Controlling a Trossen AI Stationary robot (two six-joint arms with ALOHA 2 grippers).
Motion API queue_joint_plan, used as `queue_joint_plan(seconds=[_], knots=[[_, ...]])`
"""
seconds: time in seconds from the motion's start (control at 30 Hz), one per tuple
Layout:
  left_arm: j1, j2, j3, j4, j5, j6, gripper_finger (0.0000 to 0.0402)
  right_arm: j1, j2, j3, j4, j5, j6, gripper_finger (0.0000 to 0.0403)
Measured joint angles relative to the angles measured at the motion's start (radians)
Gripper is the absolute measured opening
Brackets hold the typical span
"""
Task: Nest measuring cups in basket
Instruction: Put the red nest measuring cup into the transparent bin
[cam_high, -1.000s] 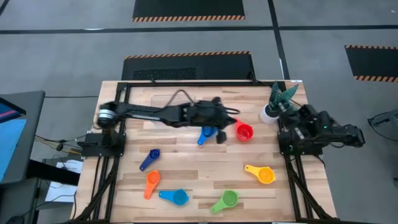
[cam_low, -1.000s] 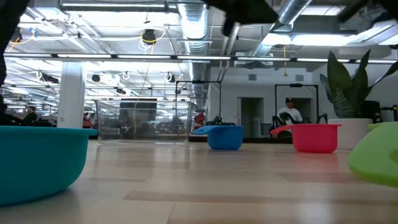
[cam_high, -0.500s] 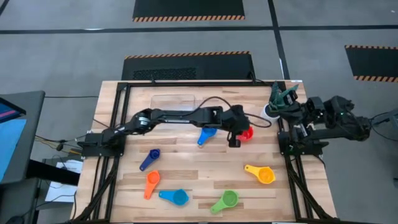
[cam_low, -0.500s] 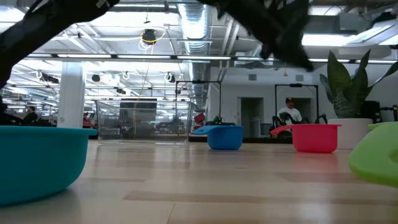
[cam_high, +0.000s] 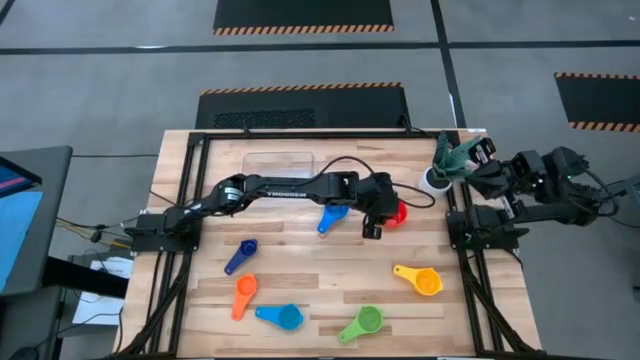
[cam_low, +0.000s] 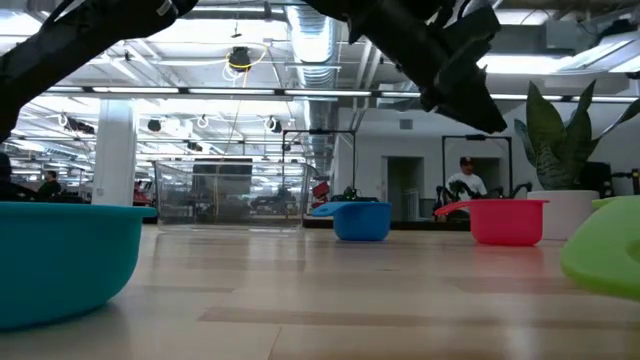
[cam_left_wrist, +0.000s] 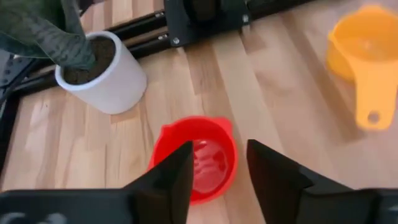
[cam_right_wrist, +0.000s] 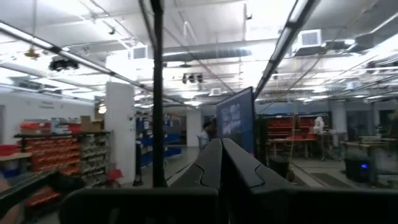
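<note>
The red cup (cam_left_wrist: 196, 158) stands upright on the wood near the white plant pot (cam_left_wrist: 102, 71). My left gripper (cam_left_wrist: 217, 171) hangs open above it, one finger over each side of the cup, clear of it. From above, my left gripper (cam_high: 376, 222) sits between the blue cup (cam_high: 330, 217) and the red cup (cam_high: 394, 212). The yellow (cam_high: 420, 279), green (cam_high: 362, 322), light blue (cam_high: 280, 316), orange (cam_high: 243, 295) and dark blue (cam_high: 240, 256) cups lie spread over the near half. The clear basket (cam_high: 280, 162) stands at the far edge. My right gripper (cam_right_wrist: 221, 162) is shut, over the table's right edge.
The plant pot (cam_high: 437, 180) stands at the far right corner, close to the red cup. Black frame rails run along the table's left (cam_high: 185, 250) and right (cam_high: 465, 250) sides. Bare wood lies between the basket and the cups.
My left arm has lowered its gripper toward the red cup. My right arm has raised its gripper a little. No cup has moved.
</note>
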Motion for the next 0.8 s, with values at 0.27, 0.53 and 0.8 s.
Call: queue_joint_plan(seconds=[0.27,0.53,0.8], knots=[[-0.009,0.001,-0.088,0.105,-0.003,0.188,0.0174,0.0,0.0,0.001,0.001,-0.023,-0.001,0.0022],[-0.011,0.001,-0.144,0.14,-0.016,0.234,0.0174,0.0,0.0,0.001,0.001,-0.024,-0.009,0.0027],[-0.01,0.002,-0.201,0.169,-0.027,0.306,0.0174,0.0,0.0,0.001,0.004,-0.024,-0.028,0.0021]])
